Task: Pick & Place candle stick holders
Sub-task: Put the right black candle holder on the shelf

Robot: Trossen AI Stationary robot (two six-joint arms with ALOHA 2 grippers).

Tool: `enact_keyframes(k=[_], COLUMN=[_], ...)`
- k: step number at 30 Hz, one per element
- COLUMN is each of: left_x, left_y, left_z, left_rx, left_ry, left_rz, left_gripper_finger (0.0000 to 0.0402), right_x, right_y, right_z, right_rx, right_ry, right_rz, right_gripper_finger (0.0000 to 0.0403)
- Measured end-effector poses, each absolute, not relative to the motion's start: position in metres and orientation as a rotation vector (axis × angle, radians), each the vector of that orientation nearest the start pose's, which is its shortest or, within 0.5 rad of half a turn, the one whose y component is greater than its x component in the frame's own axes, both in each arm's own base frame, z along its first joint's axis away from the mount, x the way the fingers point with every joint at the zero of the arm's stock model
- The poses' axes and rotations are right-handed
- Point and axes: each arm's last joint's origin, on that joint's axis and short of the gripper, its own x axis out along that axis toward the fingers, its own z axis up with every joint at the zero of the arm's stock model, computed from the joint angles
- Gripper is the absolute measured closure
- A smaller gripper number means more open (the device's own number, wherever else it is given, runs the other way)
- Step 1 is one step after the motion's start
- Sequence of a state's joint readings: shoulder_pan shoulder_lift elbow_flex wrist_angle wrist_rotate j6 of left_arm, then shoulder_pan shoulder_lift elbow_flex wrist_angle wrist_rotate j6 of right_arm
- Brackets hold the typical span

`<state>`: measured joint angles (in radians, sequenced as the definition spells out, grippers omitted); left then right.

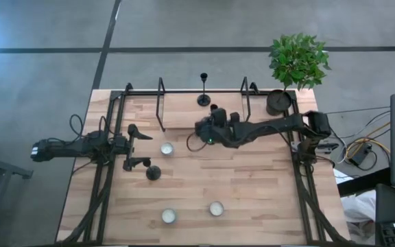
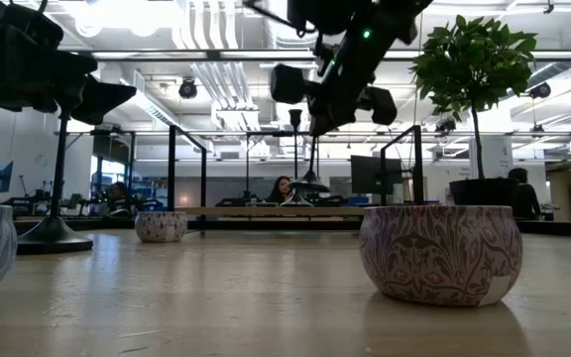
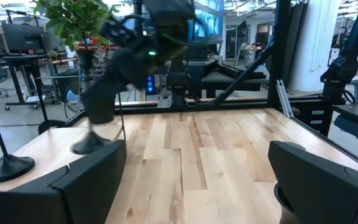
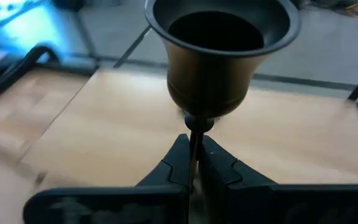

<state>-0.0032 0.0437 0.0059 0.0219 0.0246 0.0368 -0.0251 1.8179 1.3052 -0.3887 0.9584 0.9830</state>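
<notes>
My right gripper hangs over the table's middle, shut on a black candlestick holder whose cup fills the right wrist view. Its round base hangs above the table. A second holder stands on its base at the far edge. A third stands on its base just near-side of my left gripper. My left gripper is open and empty at the table's left, and its two fingers frame the left wrist view. My right gripper pinches the holder's thin stem just under the cup, between its two fingertips. The fingers come roughly level from the table's right and lie across the stem. The holder hangs upright, cup up, with its base clear of the table.
Three small patterned bowls with white candles sit on the table: one by my left gripper and two near the front edge. A dark pot with a green plant stands at the far right corner. Black frame rails rise along the far edge.
</notes>
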Motion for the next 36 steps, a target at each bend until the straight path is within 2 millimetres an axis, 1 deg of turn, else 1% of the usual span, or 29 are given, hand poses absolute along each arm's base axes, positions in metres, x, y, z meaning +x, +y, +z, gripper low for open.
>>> enact_keyframes(k=[3, 13, 22, 25, 29, 33, 36], left_x=[0.100, 0.100, 0.100, 0.100, 0.100, 0.100, 0.100], left_y=[-0.001, -0.001, -0.001, -0.001, -0.001, -0.001, -0.001], left_z=[0.164, 0.164, 0.164, 0.164, 0.164, 0.164, 0.164], left_rx=[0.037, 0.037, 0.037, 0.037, 0.037, 0.037, 0.037], left_ry=[0.015, 0.015, 0.015, 0.015, 0.015, 0.015, 0.015], left_rz=[-0.028, -0.028, -0.028, -0.028, -0.028, -0.027, -0.027], left_gripper_finger=[0.0003, 0.0003, 0.0003, 0.0003, 0.0003, 0.0003, 0.0003], right_x=[0.377, 0.372, 0.364, 0.362, 0.360, 0.356, 0.351], right_y=[-0.043, -0.077, -0.095, -0.100, -0.106, -0.111, -0.112], right_z=[0.228, 0.227, 0.225, 0.224, 0.224, 0.230, 0.242], right_rx=[0.416, 0.369, 0.327, 0.325, 0.276, 0.250, 0.211], right_ry=[0.291, 0.368, 0.449, 0.487, 0.540, 0.608, 0.630], right_rz=[-1.236, -1.277, -1.307, -1.302, -1.282, -1.212, -1.163], right_gripper_finger=[0.0394, 0.0394, 0.0394, 0.0394, 0.0394, 0.0394, 0.0394])
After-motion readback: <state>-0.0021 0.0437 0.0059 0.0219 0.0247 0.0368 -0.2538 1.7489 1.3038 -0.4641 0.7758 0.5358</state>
